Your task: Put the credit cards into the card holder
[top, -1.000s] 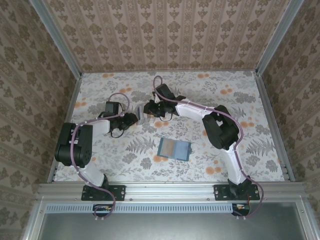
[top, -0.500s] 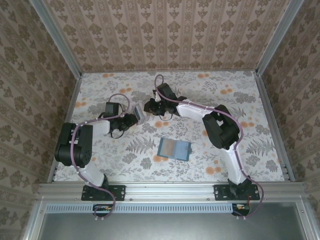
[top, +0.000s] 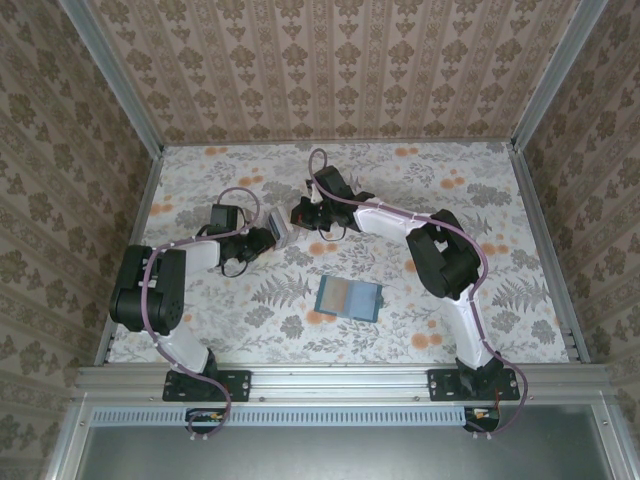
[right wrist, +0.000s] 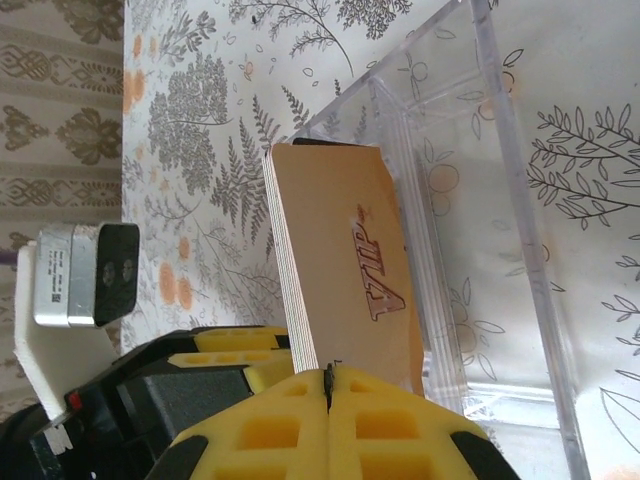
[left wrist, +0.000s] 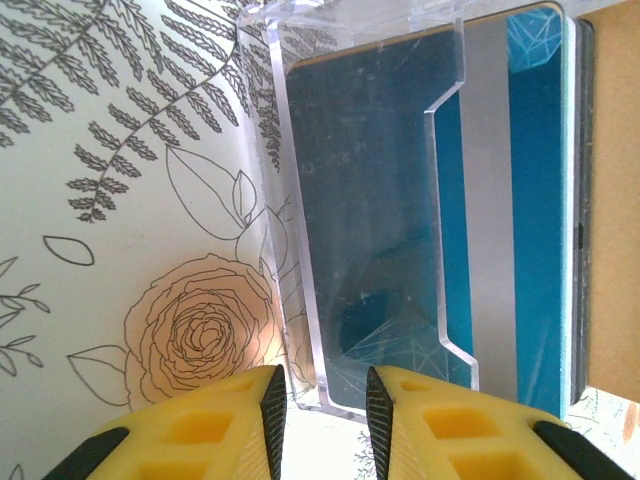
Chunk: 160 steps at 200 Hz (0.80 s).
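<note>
**Two cards seated in a clear holder, one pair of jaws clamped on it, the other pair closed**

Two robot arms are seen from above on a table (top: 450, 200) covered in a pale floral print. The card holder (top: 281, 230), a small clear plastic stand, is found left of the table's middle, between the two wrists. It is reached by the left arm (top: 150, 290) from the left and by the right arm (top: 440, 260) from the right.

In the left wrist view, the left jaws are clamped on the card holder (left wrist: 283, 250). One clear corner is seen between the yellow pads (left wrist: 190, 430). The blue card (left wrist: 535, 200), marked with a silver stripe, is seated behind the notched front panel. The yellow-orange card (left wrist: 612, 200) is seated just behind it, at the right edge of the view.

In the right wrist view, the right jaws are pressed together, their yellow pads (right wrist: 250, 430) meeting along a thin seam. The yellow-orange card (right wrist: 345, 260), marked "VIP", is stood on edge inside the card holder (right wrist: 500, 200). Its near end lies just beyond the seam. Whether it is touched by the pads cannot be told.

A teal wallet (top: 349, 298) is laid flat on the table, nearer the arm bases and apart from the holder.
</note>
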Tool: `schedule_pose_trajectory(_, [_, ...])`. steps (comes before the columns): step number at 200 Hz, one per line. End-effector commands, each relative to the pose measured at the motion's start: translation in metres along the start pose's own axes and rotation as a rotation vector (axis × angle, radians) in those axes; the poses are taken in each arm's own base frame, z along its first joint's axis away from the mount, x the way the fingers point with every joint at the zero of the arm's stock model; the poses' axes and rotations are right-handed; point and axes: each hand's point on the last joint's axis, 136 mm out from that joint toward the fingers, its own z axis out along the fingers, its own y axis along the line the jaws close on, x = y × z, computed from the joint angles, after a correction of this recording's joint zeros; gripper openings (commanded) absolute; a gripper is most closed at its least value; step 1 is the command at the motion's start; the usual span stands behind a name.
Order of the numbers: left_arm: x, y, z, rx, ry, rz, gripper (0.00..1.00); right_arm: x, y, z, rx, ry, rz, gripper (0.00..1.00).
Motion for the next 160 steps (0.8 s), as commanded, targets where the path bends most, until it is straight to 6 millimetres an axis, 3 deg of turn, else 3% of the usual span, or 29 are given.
schedule_pose_trajectory(1, [0.010, 0.000, 0.005, -0.003, 0.047, 0.026, 0.32, -0.003, 0.014, -0.019, 0.044, -0.020, -0.082, 0.00])
schedule_pose_trajectory(52, [0.008, -0.003, 0.002, -0.004, 0.045, 0.034, 0.32, -0.008, -0.004, -0.032, 0.184, -0.047, -0.165, 0.00])
schedule_pose_trajectory(91, [0.005, -0.005, 0.001, -0.003, 0.040, 0.038, 0.32, -0.011, -0.003, -0.034, 0.210, -0.045, -0.234, 0.00])
schedule_pose_trajectory(136, [0.005, -0.005, -0.001, -0.008, 0.035, 0.037, 0.34, -0.019, 0.002, -0.034, 0.219, -0.041, -0.334, 0.36])
schedule_pose_trajectory(160, [0.005, -0.003, -0.002, -0.014, 0.023, 0.030, 0.34, -0.021, 0.000, -0.024, 0.227, -0.018, -0.358, 0.45])
